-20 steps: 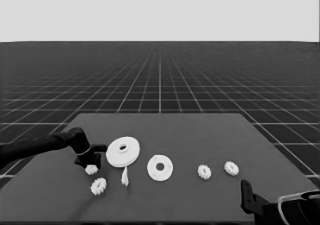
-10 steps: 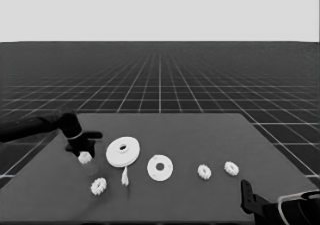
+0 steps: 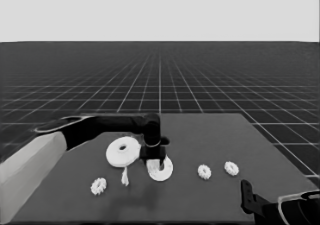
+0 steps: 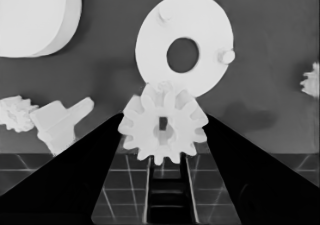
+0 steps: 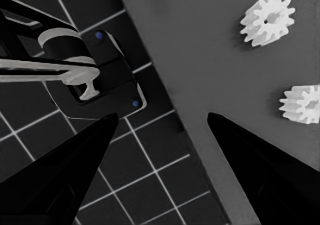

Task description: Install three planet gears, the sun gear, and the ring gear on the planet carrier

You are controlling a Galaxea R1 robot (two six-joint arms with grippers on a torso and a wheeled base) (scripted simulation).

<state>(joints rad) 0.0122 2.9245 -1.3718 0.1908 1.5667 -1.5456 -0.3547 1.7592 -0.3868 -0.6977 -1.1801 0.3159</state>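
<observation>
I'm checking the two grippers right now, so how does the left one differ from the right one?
The left gripper is out over the smaller round part mid-table; the right gripper sits at the table's near right corner. The left is shut on a gear; the right is open and holds nothing. Both have two pointed black fingers.

From my head camera, my left arm point(image 3: 60, 140) fills the lower left of the frame: a broad pale grey section at the edge that turns black farther along, ending in a blocky black wrist and the left gripper point(image 3: 156, 161) near the frame's centre. My right arm point(image 3: 295, 210) shows in the lower right corner as black with a thin pale outline, one pointed black finger point(image 3: 246, 192) rising from it. In both wrist frames my fingers are plain black wedges tapering upward from the bottom edge.
</observation>
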